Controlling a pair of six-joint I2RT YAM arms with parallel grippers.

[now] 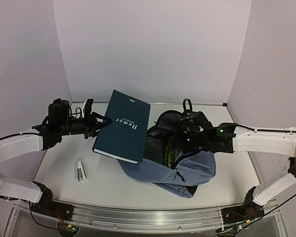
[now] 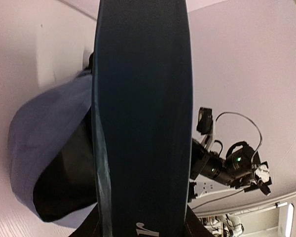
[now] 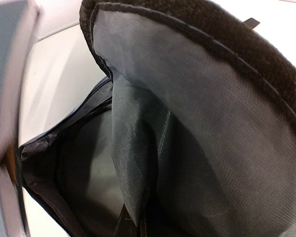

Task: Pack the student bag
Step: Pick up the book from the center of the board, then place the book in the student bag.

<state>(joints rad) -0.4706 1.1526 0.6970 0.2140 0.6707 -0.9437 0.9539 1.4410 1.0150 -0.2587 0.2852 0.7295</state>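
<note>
Right hand [image 1: 191, 132]: fully clenched at the upper rim of the bag's mouth. It seems to be pinching the rim fabric and propping the opening up, with its fingertips showing at the bottom of its own camera view.
Student bag [image 1: 187, 170]: this large, soft blue-grey fabric backpack with black straps is lying on its side, right of centre on the pale worktop [image 1: 64, 158]. Its mouth is gaping left and its dark lining is showing, with something green showing inside.
Handling: the bag is looking limp and light, likely sagging and folding wherever it is not being held. The thin lining is probably bunching easily under anything pushed in.
Where to hold: the stiffer zipped rim or the black top loop looks best, since the loose blue panel would only be stretching.
Left hand [image 1: 99, 122]: grasping the left edge of a large dark teal hardcover book [image 1: 123, 126]. The book is hanging tilted above the worktop, its lower right corner overlapping the bag's blue fabric in the top view.
Worktop, left side: a small white oblong object [image 1: 80, 171] is lying near the left arm, well apart from the bag.
</note>
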